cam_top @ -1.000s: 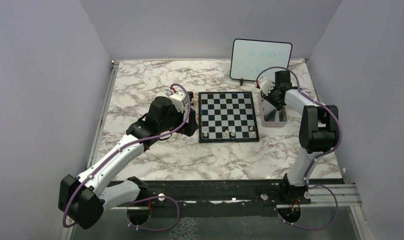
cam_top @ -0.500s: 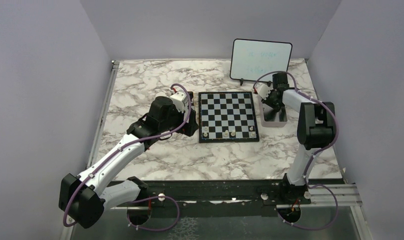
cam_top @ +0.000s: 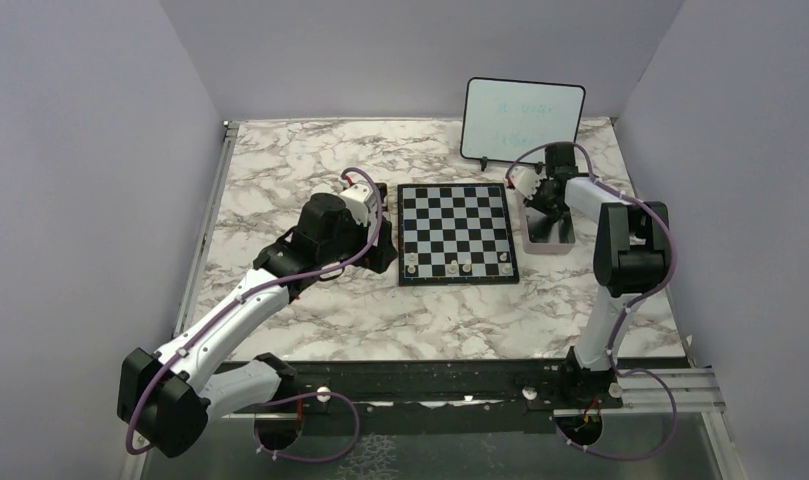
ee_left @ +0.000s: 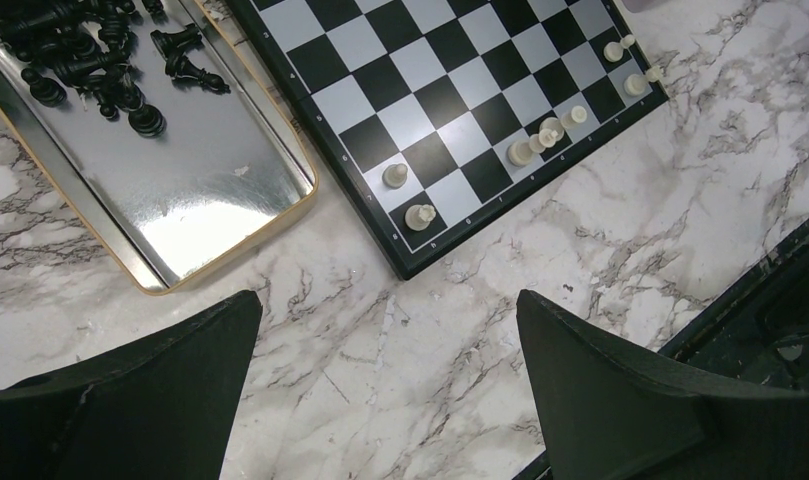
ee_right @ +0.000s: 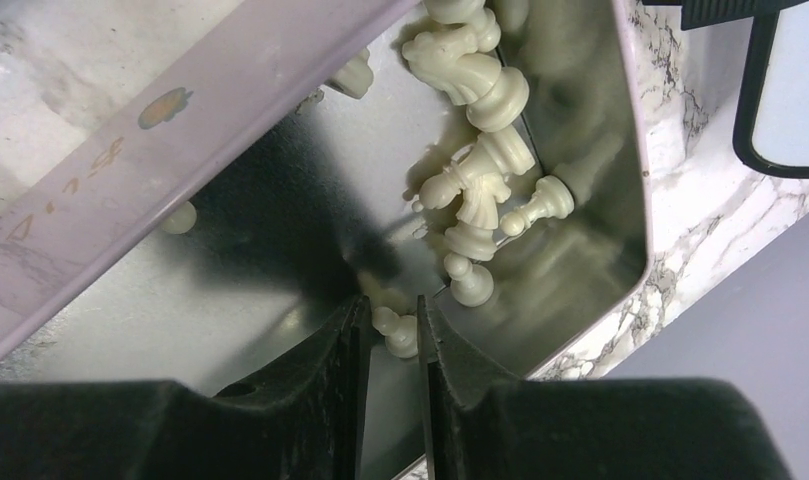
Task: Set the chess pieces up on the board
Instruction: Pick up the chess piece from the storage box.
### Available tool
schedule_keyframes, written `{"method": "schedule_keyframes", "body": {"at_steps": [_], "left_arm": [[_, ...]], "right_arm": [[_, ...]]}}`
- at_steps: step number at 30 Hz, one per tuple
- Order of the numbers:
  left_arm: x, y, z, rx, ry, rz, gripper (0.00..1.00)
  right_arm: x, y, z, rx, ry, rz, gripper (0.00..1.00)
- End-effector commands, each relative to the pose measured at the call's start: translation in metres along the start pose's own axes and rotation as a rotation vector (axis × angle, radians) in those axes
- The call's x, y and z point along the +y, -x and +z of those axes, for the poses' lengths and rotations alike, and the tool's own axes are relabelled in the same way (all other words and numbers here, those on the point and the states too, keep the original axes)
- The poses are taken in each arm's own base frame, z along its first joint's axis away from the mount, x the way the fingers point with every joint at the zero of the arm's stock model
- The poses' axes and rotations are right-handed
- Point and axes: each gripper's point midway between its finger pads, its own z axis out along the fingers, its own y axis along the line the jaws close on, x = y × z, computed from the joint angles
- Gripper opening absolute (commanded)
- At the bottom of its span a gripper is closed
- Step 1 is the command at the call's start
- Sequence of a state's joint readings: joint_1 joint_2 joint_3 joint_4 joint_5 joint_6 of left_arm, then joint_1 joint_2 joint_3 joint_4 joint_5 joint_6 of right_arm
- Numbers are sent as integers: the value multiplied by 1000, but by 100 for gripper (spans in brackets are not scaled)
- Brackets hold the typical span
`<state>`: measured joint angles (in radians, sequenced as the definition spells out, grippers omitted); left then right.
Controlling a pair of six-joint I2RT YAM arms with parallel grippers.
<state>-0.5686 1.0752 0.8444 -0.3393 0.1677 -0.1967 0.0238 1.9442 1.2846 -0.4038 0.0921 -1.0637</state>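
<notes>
The black-and-white board (cam_top: 455, 230) lies mid-table with several cream chess pieces (ee_left: 420, 215) standing along its near rows. More cream pieces (ee_right: 475, 180) lie heaped in a metal tray (cam_top: 548, 240) right of the board. My right gripper (ee_right: 390, 305) reaches down into that tray, its fingers closed round a small white pawn (ee_right: 400, 335) lying on the tray floor. My left gripper (ee_left: 390, 300) hangs wide open above bare marble just off the board's near left corner, holding nothing.
A second metal tray (ee_left: 210, 180) with a heap of black pieces (ee_left: 80, 60) sits left of the board. An upright whiteboard (cam_top: 523, 120) stands behind the right tray. The right tray's raised wall (ee_right: 280, 60) runs close by my right fingers.
My right arm has shifted a little toward the back of its tray and its fingers have narrowed onto the pawn. The left arm has not moved.
</notes>
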Motion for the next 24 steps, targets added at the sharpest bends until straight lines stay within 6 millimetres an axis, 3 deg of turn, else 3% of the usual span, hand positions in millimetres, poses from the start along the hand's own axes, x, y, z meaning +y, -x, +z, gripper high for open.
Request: {"method": "schedule_keyframes", "body": {"at_steps": [1,10,17,24], "left_arm": [[4,5,-5,-29,18,17,99],[5,4,-3,-23,21,19,99],[5,1,-1,-15,21,8,97],[1,0,0,-7,-5,16,93]], "right_arm": [[8,-14,9,70,59,-77,27],[4,-4,0,33,72,-60,18],[-15,38,-46,-146,39,50,5],[-18,79,-95,-339,94,245,5]]}}
